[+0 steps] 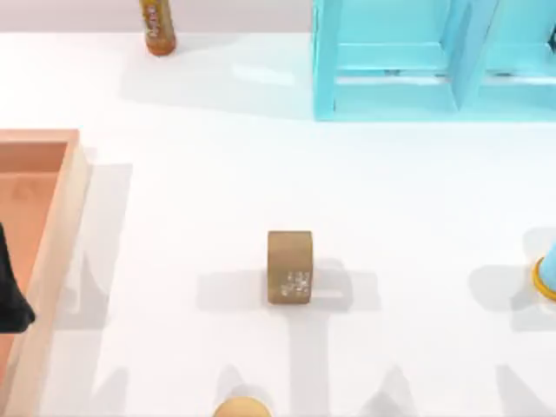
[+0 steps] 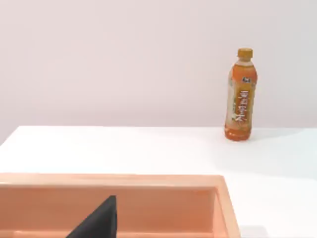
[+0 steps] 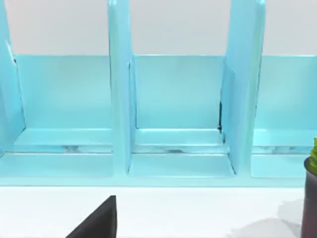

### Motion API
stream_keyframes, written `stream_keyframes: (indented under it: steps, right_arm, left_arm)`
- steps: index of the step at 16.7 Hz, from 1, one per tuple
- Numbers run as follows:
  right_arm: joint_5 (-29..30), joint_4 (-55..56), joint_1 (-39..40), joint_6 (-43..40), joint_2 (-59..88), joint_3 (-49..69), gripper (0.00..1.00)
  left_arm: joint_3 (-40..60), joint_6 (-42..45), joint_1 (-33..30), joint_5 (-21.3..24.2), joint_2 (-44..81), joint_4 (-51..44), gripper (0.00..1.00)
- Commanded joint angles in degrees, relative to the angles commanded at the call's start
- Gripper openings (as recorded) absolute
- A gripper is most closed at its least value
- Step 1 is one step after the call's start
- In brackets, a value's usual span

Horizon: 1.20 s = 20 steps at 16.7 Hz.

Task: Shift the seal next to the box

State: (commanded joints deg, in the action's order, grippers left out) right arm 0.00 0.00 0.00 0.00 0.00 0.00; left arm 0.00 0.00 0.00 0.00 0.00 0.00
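One small tan-brown seal (image 1: 289,267), rounded at one end with a whitish mark on its face, stands alone mid-table on the plain white surface (image 1: 174,191), well apart from the shallow peach-orange wooden box (image 1: 52,252) at the left edge. Behind are a pale wall, an orange-brown bottle (image 2: 240,95) and a cyan-blue shelf frame (image 3: 173,119). My left gripper (image 1: 10,291) hangs over the box (fingers: cannot tell).
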Motion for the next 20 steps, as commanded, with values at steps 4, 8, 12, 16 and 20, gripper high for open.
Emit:
stream_keyframes:
  steps: [4,8,12,16,20]
  right_arm:
    - [0.0,0.0,0.0,0.0,0.0,0.0,1.0]
    - [0.0,0.0,0.0,0.0,0.0,0.0,1.0]
    - [0.0,0.0,0.0,0.0,0.0,0.0,1.0]
    - [0.0,0.0,0.0,0.0,0.0,0.0,1.0]
    - [0.0,0.0,0.0,0.0,0.0,0.0,1.0]
  left_arm:
    - [1.5,-0.5,-0.6,0.0,1.7,-1.0,1.0]
    - [10.2,-3.7,-3.9,0.0,11.5,-7.1,1.0]
    - [25.0,-9.2,-9.6,0.0,28.0,-17.6,1.0]
    - [43.7,-16.1,-16.8,0.0,48.4,-30.7,1.0]
    - [63.8,-23.5,-24.5,0.0,70.5,-44.8,1.0]
